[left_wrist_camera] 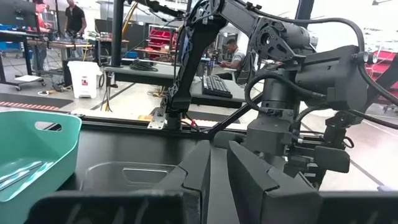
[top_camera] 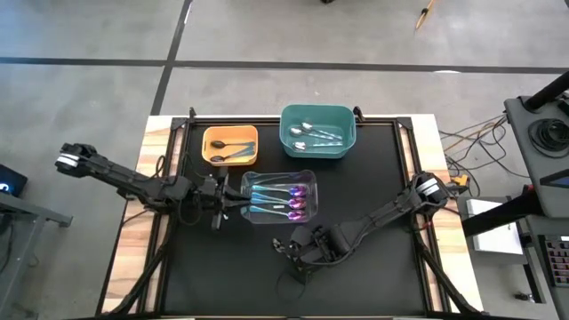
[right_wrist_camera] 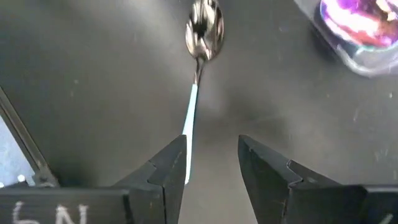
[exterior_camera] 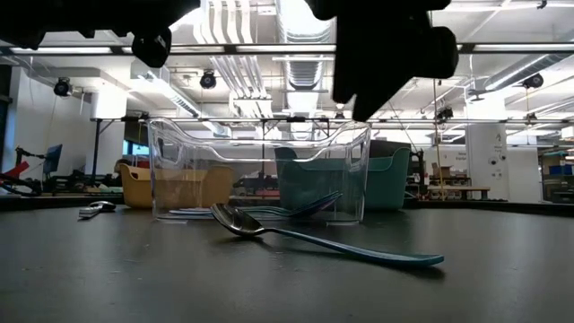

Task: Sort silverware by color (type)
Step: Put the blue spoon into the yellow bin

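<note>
Hovering over a silver spoon (right_wrist_camera: 202, 37) on the table (top_camera: 373, 187), the right gripper (right_wrist_camera: 211, 163) is parted and empty — its handle's end hidden behind one finger. The left gripper (left_wrist_camera: 214, 168), fingers closed and empty, sits beside the clear bin (top_camera: 307, 182) of purple spoons (top_camera: 289, 200).

We count three plastic bins on the black table mat: one orange bin (top_camera: 230, 146) near the far edge, one teal bin (top_camera: 318, 131) beside it toward the far right, and one clear bin (top_camera: 280, 197) at the middle. In the orange bin we see two dark-bowled spoons (top_camera: 231, 151). In the teal bin lie about three shiny silver spoons (top_camera: 316, 135), though they overlap. In the clear bin we count three iridescent purple-pink spoons (top_camera: 289, 201) with light-blue handles. One silver spoon with a light-blue handle (right_wrist_camera: 200, 56) lies loose on the mat.
</note>
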